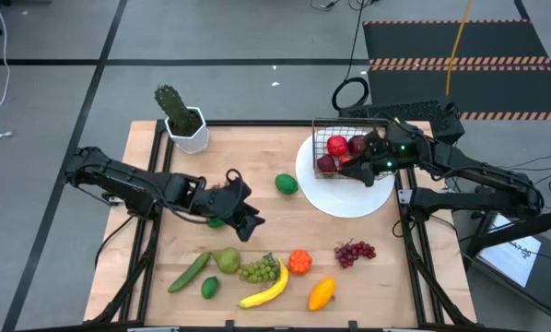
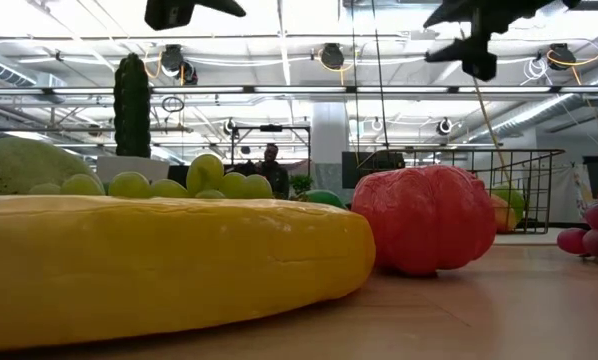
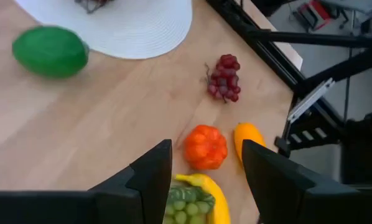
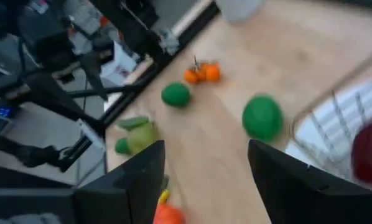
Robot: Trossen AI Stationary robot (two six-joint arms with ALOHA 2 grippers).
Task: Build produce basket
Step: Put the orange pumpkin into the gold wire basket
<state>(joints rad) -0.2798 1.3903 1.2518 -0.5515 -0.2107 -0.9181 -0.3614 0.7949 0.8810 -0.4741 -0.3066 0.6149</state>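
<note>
Tabletop: basket [image 1: 349, 148] under right pincer [image 1: 379, 159] (open)

3 apples [image 1: 338, 146], 3 limes [image 1: 286, 183]

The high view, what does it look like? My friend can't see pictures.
A wire basket with red apples sits on a white plate, with the right tool over it. The left tool is mid-table, open. Toy fruit lies along the table's front edge, and a cactus stands at the back.

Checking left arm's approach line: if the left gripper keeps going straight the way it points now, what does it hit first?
Probably the ribbed orange-red tomato or pumpkin: in the left wrist view it sits just ahead of the open left gripper, between its fingers. The banana and green grapes lie lower, nearer; depth is unclear.
</note>
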